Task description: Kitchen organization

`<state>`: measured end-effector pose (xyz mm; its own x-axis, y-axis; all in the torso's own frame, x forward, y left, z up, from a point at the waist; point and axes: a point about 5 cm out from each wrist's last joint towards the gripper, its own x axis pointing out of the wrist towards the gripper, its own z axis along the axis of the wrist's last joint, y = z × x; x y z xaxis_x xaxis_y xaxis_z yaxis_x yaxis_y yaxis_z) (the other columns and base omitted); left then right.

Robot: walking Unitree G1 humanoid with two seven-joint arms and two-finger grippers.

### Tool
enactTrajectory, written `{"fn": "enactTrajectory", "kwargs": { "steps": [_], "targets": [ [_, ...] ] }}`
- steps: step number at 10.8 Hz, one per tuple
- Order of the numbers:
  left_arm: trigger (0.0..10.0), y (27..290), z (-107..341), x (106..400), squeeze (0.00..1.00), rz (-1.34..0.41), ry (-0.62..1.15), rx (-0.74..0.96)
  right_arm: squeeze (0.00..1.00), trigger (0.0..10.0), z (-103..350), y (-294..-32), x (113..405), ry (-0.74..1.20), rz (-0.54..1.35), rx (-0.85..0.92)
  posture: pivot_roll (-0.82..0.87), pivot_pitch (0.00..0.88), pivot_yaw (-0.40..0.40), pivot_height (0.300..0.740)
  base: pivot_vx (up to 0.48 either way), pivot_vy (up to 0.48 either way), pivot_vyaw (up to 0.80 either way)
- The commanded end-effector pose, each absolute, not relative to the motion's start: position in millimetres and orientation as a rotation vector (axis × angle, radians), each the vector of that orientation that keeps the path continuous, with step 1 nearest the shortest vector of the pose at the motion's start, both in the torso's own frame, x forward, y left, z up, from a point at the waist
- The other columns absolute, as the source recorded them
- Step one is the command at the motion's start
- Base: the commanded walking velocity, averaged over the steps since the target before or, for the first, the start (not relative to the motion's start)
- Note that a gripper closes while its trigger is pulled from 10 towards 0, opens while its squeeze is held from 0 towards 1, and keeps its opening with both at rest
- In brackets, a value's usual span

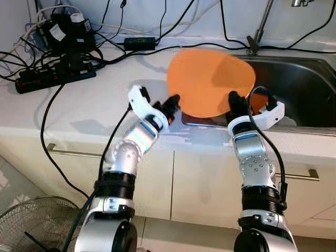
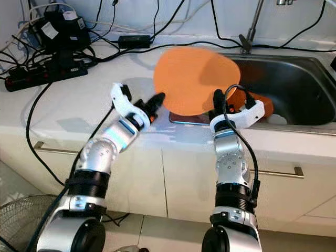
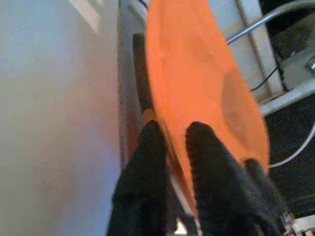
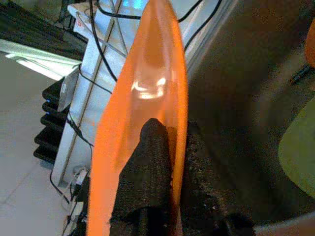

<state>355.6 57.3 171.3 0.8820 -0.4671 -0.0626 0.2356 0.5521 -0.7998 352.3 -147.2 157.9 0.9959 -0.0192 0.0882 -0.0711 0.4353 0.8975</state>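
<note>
We hold an orange plate (image 1: 211, 81) up over the edge where the white counter (image 1: 89, 113) meets the steel sink (image 1: 302, 89), tilted with its face toward us. Our left gripper (image 1: 172, 103) is at its near left rim with both fingers still apart, and our right gripper (image 1: 234, 102) is clamped on the near right rim. Black cables (image 1: 58, 58) and a power strip (image 1: 55, 79) lie on the counter well to the left.
</note>
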Motion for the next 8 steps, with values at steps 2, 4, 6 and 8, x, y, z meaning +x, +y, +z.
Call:
{"fn": "enactTrajectory", "kwargs": {
  "steps": [2,4,6,8],
  "targets": [
    [10.0,33,170,347,1.0,-0.5,0.277,-0.831,0.0,0.0,159,-143,355,-0.07,0.018,1.176,0.05,0.0,0.07,0.74,0.0,0.0,0.0],
    [10.0,25,166,337,1.0,-0.584,0.244,-0.574,0.0,0.0,161,-150,356,-0.093,-0.02,1.215,0.05,0.0,0.07,0.74,0.0,0.0,0.0],
    [10.0,20,156,326,1.0,-0.659,0.234,-0.34,0.0,0.0,164,-158,358,-0.122,-0.047,1.22,0.05,0.0,0.069,0.74,0.0,0.0,0.0],
    [10.0,22,150,323,0.0,-0.659,0.219,-0.225,0.0,0.0,172,-165,361,-0.161,-0.053,1.211,0.06,0.0,0.068,0.74,0.0,0.0,0.0]
  ]
}}
